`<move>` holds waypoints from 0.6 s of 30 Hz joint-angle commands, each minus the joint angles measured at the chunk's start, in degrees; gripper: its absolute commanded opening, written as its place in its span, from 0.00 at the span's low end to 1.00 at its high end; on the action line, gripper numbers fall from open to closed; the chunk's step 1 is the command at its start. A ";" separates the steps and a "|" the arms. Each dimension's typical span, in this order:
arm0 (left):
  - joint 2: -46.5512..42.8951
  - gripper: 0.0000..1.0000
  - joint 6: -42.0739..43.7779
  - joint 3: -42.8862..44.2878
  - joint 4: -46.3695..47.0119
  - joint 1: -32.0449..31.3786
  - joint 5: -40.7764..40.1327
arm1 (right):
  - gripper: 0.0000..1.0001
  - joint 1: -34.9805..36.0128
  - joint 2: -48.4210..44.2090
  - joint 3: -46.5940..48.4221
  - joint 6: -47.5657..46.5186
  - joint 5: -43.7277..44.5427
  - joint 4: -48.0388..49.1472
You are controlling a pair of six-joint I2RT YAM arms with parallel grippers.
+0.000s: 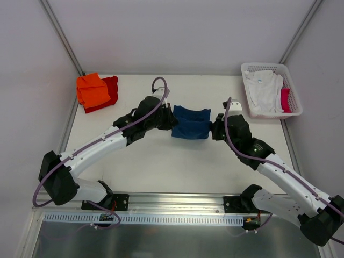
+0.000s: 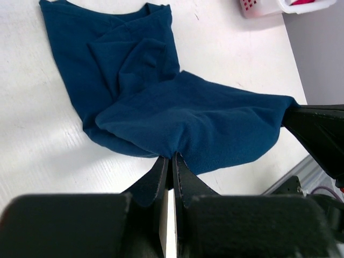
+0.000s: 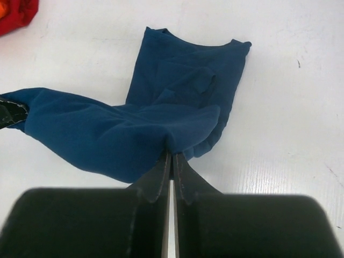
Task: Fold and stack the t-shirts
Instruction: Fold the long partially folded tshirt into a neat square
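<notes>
A robotics lab test cell: a white table (image 1: 161, 166) is boxed in by plain pale wall panels (image 1: 177, 32) on aluminium posts (image 1: 62, 37). The left arm (image 1: 102, 142) and right arm (image 1: 279, 172) are bolted to a metal rail (image 1: 177, 200) beside a slotted cable duct (image 1: 161, 219).

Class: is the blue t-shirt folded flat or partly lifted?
Partly lifted: left pincer and right pincer hold one edge of the t-shirt up.

navy t-shirt (image 1: 191, 122): near edge raised, held in both jaws | orange t-shirt (image 1: 92, 90) on red t-shirt (image 1: 110, 86): folded, beyond left jaws | white t-shirt (image 1: 264, 88): crumpled, beyond right jaws
</notes>
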 commanded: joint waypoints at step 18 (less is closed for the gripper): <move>20.19 0.00 6.82 18.29 0.95 10.84 8.50 | 0.00 -13.00 20.82 11.05 -3.86 -9.80 11.19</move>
